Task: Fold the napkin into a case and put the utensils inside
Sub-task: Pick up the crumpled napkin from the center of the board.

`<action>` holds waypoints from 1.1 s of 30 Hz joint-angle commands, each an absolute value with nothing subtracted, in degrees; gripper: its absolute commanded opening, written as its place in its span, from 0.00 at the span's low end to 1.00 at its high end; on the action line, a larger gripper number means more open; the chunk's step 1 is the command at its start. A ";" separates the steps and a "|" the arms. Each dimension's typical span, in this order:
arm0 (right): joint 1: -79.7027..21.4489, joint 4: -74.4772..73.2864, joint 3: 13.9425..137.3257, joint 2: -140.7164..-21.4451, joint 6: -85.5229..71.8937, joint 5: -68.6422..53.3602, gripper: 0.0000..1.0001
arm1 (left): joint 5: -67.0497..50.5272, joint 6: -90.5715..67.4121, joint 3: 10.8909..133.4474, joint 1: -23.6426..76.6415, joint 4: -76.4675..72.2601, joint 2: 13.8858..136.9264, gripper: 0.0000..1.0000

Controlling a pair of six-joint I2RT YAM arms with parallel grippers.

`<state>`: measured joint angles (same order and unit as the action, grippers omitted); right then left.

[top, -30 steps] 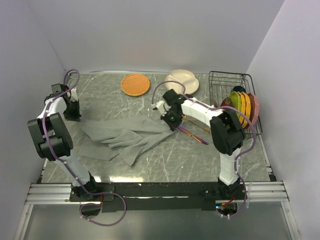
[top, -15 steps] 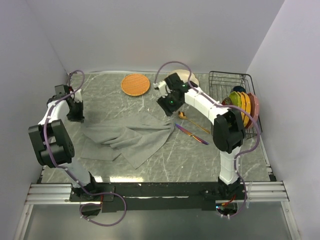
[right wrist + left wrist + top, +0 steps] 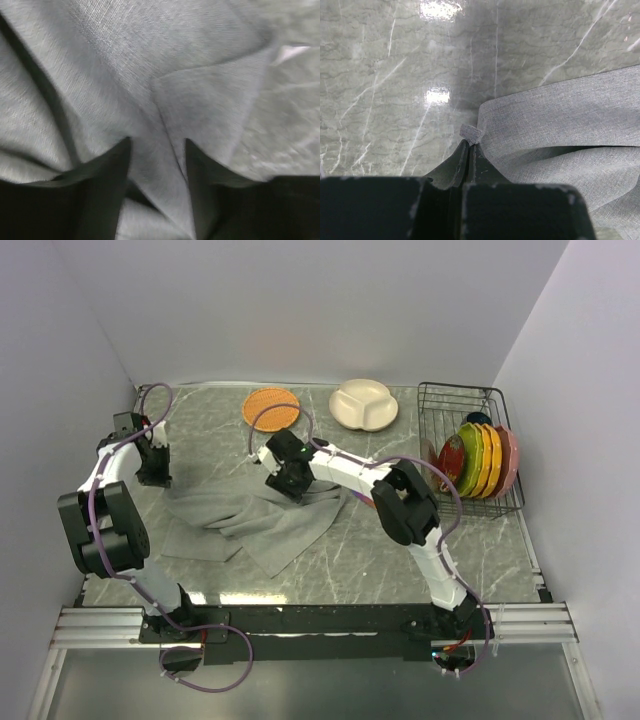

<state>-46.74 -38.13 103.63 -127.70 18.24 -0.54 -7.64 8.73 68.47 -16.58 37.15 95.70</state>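
The left pincer [image 3: 470, 143] pinched a corner of the grey napkin [image 3: 560, 115] above the counter [image 3: 385, 75]; the right pincer [image 3: 156, 150] stood partly open, a napkin fold just ahead.

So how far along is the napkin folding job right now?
Nothing is finished yet: the napkin lies loose and rumpled on the table, with no case formed. In hand: the left gripper pinches one corner, and the right gripper hangs open over a fold. Left to do: all the folding, then loading the utensils, which lie to the right of the napkin.
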 commanded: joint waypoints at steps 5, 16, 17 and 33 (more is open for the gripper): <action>-46.93 -35.51 106.96 -130.25 17.49 -0.09 0.54 | -6.77 8.79 69.26 -16.88 36.39 94.04 0.01; -39.73 -38.14 113.81 -127.97 14.68 0.18 0.15 | -5.63 10.46 70.05 -17.49 35.86 95.53 0.01; -38.25 -39.01 115.21 -127.79 14.50 -2.26 0.12 | -5.63 10.72 70.31 -17.49 35.77 95.71 0.01; -38.40 -35.67 92.65 -107.31 18.26 -23.66 0.00 | -13.63 14.15 71.72 -17.58 39.90 86.48 0.01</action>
<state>-32.45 -36.77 97.95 -113.62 12.47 -23.64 -13.93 11.70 71.40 -16.78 38.50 87.46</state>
